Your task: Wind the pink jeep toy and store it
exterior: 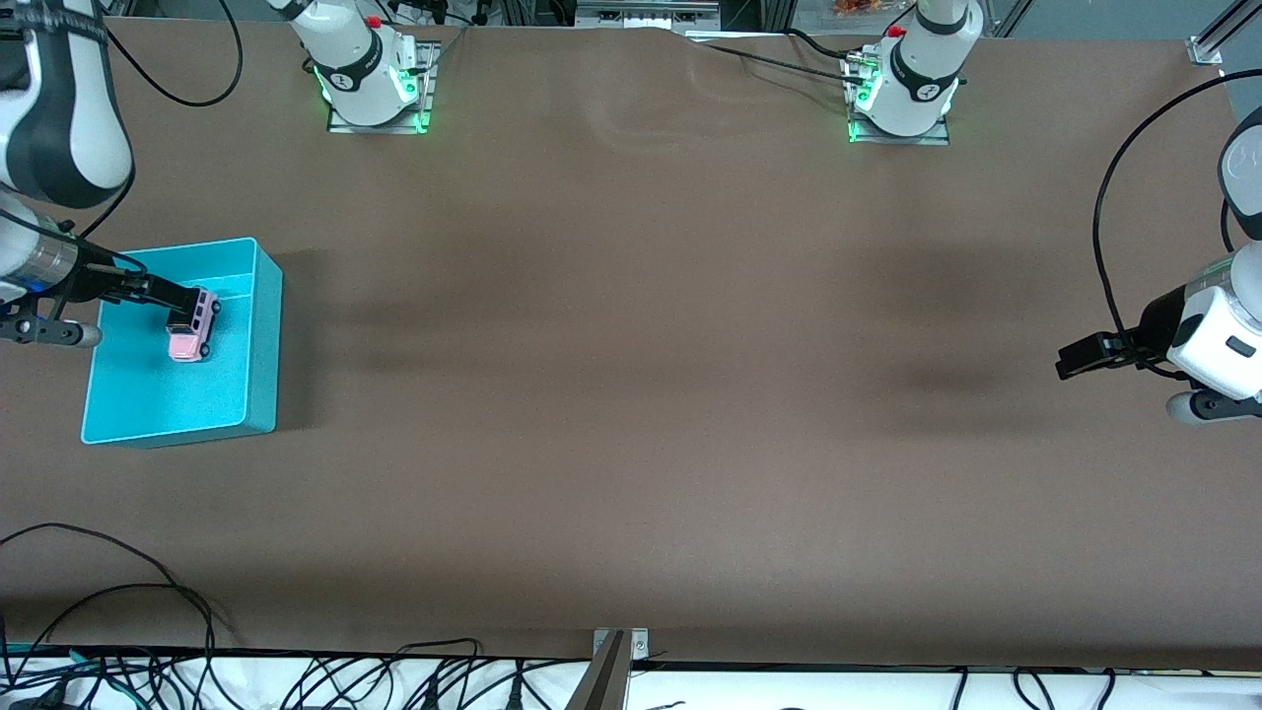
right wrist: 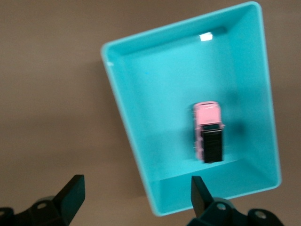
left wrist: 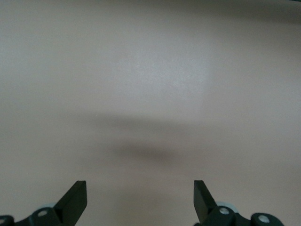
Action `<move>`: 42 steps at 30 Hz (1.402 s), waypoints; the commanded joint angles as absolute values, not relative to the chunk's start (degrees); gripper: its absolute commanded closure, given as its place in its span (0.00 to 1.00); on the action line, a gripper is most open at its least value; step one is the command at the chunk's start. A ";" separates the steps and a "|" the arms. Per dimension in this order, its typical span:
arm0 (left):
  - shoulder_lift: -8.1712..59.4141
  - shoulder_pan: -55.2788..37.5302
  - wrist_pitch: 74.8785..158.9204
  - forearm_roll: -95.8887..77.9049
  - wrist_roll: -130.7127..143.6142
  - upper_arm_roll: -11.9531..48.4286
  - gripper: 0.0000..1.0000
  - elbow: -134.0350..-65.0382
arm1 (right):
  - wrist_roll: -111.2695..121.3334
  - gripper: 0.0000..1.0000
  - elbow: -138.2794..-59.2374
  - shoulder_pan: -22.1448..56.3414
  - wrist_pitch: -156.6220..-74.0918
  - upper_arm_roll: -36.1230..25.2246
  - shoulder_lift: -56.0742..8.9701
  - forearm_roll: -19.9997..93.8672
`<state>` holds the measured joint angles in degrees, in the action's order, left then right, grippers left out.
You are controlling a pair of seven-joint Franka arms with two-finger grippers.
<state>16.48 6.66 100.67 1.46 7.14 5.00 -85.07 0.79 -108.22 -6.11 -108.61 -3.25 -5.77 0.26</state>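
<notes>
The pink jeep toy [exterior: 191, 333] [right wrist: 207, 131], pink with a black roof, lies on the floor of the turquoise bin [exterior: 264, 340] [right wrist: 123, 111] at the right arm's end of the table. My right gripper [exterior: 183, 310] [right wrist: 137, 189] hangs over the bin, open, with nothing between its fingers; the toy lies free below it. One edge of the bin shows between the fingertips [right wrist: 74, 188]. My left gripper [exterior: 1071, 357] [left wrist: 140, 193] waits open over bare table at the left arm's end and holds nothing.
Both arm bases [exterior: 373, 77] [exterior: 902, 94] stand on the table edge farthest from the front camera. Loose black cables [exterior: 148, 592] and a metal bracket [exterior: 618, 646] lie along the nearest edge. Brown tabletop [exterior: 631, 375] stretches between bin and left gripper.
</notes>
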 commanded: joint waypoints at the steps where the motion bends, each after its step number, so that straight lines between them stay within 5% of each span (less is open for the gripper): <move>1: 16.44 6.94 100.55 2.64 6.06 5.27 0.00 -84.99 | -3.33 0.00 -100.56 -4.31 -99.77 -3.52 -5.19 5.01; 22: 16.79 6.94 100.63 2.64 6.06 5.27 0.00 -84.99 | -9.41 0.00 -96.68 -2.28 -91.58 2.02 5.45 5.01; 42: 16.79 6.94 100.72 2.64 6.06 5.27 0.00 -84.99 | 1.23 0.00 -97.12 -2.55 -87.54 1.67 4.75 0.97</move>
<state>16.86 6.67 100.67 1.46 7.14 5.00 -85.14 0.81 -97.73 -2.17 -89.37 1.70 4.83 1.53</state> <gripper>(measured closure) 0.000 0.000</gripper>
